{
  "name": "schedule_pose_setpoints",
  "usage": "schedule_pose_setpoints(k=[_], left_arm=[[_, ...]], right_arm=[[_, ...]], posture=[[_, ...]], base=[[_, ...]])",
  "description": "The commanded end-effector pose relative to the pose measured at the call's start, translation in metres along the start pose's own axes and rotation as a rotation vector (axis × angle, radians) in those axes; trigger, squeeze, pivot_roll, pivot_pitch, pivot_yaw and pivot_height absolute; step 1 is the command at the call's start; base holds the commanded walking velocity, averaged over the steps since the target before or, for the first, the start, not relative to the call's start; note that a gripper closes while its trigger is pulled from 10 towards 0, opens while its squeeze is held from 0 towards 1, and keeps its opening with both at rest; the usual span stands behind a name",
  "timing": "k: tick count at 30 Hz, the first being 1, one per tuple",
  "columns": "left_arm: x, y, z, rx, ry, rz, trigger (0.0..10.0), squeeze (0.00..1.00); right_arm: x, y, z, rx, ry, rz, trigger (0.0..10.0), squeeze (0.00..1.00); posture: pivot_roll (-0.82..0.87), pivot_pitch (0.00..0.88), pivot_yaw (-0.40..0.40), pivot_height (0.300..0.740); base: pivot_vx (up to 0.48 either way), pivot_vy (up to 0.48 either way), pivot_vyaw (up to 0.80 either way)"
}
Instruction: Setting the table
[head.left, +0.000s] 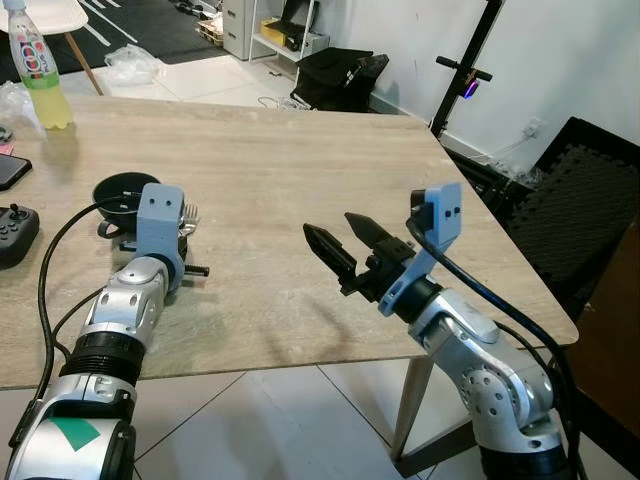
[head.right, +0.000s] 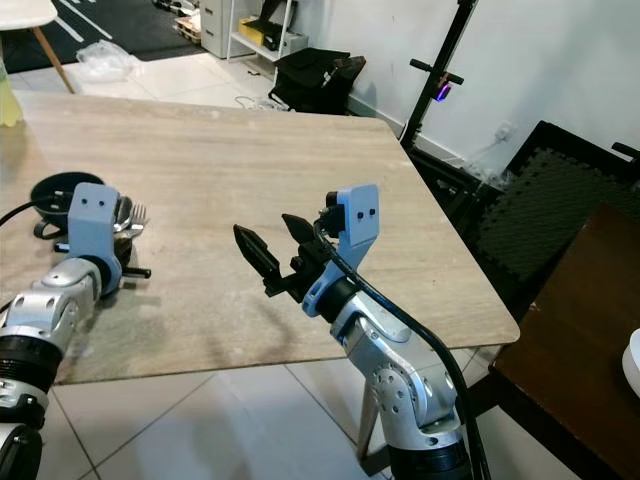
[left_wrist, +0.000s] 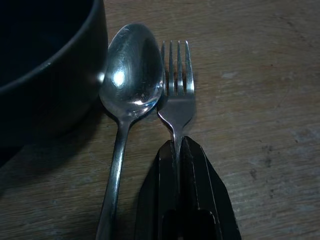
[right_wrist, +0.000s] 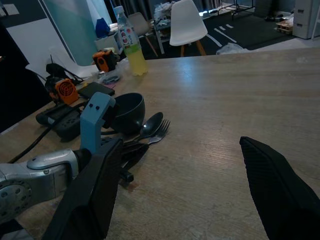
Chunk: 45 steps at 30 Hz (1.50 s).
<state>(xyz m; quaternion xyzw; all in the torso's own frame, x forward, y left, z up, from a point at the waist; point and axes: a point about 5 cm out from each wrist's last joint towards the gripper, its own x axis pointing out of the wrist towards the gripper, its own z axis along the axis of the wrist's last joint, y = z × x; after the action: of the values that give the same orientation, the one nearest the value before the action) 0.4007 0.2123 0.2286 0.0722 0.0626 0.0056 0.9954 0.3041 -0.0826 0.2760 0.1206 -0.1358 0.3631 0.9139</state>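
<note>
Your left gripper (left_wrist: 181, 150) is lower left of the head frame, low on the table (head.left: 300, 190), fingers pinched tight on the fork (left_wrist: 176, 95) handle; wrist cam shows the handle running down between the two black fingers, tines pointing away. Fork lies flat on the wood, just beside the spoon (left_wrist: 131, 75), the two nearly touching at the neck. Spoon sits bowl-up against the wall of the dark bowl (head.left: 122, 192), which is directly beyond your left wrist. Your right gripper (head.left: 340, 243) is centre frame, raised above the near part of the table, fingers spread wide, holding nothing, well apart from the cutlery. Black cable loops off each wrist. Mid-left edge you've got a black controller (head.left: 16, 235) and a dark phone (head.left: 12, 170) on the tabletop. Farther back, upper left, a bottle (head.left: 38, 75) of yellow drink with a printed label, text too small to read. Beyond the table, a white chair (head.left: 50, 20) at top left, a black bag (head.left: 335, 78) on the floor, a black stand (head.left: 465, 75) upper right.
</note>
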Motion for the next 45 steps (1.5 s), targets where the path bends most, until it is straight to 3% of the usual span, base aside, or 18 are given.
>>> schedule_pose_setpoints(k=[1,3,7,8,9,12,13,16,18,19,22,25,29,45], left_arm=[[-0.004,-0.006,-0.009,0.046,-0.048,-0.046,10.0,0.00],[-0.012,-0.009,0.019,0.082,-0.233,-0.084,10.0,0.00],[-0.022,-0.010,0.038,0.105,-0.345,-0.127,10.0,0.00],[-0.039,-0.008,0.057,0.135,-0.431,-0.195,10.0,0.00],[-0.046,-0.006,0.063,0.140,-0.454,-0.233,10.0,0.00],[-0.057,-0.004,0.067,0.132,-0.461,-0.305,10.0,0.00],[-0.069,-0.001,0.068,0.123,-0.454,-0.381,10.0,0.00],[-0.075,0.000,0.066,0.124,-0.443,-0.417,10.0,0.00],[-0.085,0.011,0.060,0.114,-0.405,-0.396,10.0,0.00],[-0.085,0.011,0.060,0.114,-0.405,-0.396,10.0,0.00],[-0.088,0.031,0.055,0.014,-0.383,-0.261,10.0,0.00],[-0.085,0.036,0.054,-0.051,-0.393,-0.181,10.0,0.00],[-0.076,0.024,0.049,-0.051,-0.375,-0.157,10.0,0.00],[-0.073,0.013,0.049,-0.074,-0.359,-0.140,10.0,0.00]], right_arm=[[-0.005,-0.002,-0.001,0.000,0.002,-0.019,10.0,0.00],[-0.006,-0.003,0.000,0.000,0.001,-0.021,10.0,0.00],[-0.006,-0.003,0.000,0.000,-0.003,-0.025,10.0,0.00],[-0.006,-0.004,0.001,0.000,-0.011,-0.036,10.0,0.00],[-0.006,-0.004,0.002,-0.002,-0.015,-0.044,10.0,0.00],[-0.008,-0.006,0.005,-0.004,-0.028,-0.065,10.0,0.00],[-0.010,-0.010,0.008,-0.010,-0.043,-0.109,10.0,0.00],[-0.012,-0.013,0.010,-0.012,-0.051,-0.136,10.0,0.00],[-0.019,-0.023,0.014,-0.028,-0.071,-0.237,10.0,0.00],[-0.019,-0.023,0.014,-0.028,-0.071,-0.237,10.0,0.00],[-0.028,-0.035,0.017,-0.039,-0.085,-0.342,10.0,0.00],[-0.031,-0.042,0.017,-0.040,-0.089,-0.386,10.0,0.00],[-0.033,-0.048,0.018,-0.040,-0.096,-0.424,10.0,0.00],[-0.035,-0.049,0.018,-0.038,-0.100,-0.464,10.0,0.00]], posture=[[0.12,0.184,-0.076,0.740],[0.12,0.183,-0.076,0.740],[0.12,0.183,-0.075,0.740],[0.13,0.183,-0.076,0.740],[0.13,0.183,-0.076,0.740],[0.13,0.183,-0.075,0.740],[0.13,0.183,-0.076,0.740],[0.14,0.183,-0.077,0.740],[0.14,0.185,-0.077,0.740],[0.14,0.185,-0.077,0.740],[0.14,0.182,-0.078,0.740],[0.14,0.178,-0.080,0.740],[0.12,0.174,-0.078,0.740],[0.11,0.172,-0.071,0.740]], base=[[0.000,0.000,0.00],[0.000,0.000,0.00],[0.000,0.000,0.00],[0.000,0.000,0.00],[0.000,0.000,0.00],[0.000,0.000,0.00],[0.000,0.000,0.00],[0.000,0.000,0.00],[0.000,0.000,0.00],[0.000,0.000,0.00],[0.000,0.000,0.00],[0.000,0.000,0.00],[0.000,0.000,0.00],[0.000,0.000,0.00]])
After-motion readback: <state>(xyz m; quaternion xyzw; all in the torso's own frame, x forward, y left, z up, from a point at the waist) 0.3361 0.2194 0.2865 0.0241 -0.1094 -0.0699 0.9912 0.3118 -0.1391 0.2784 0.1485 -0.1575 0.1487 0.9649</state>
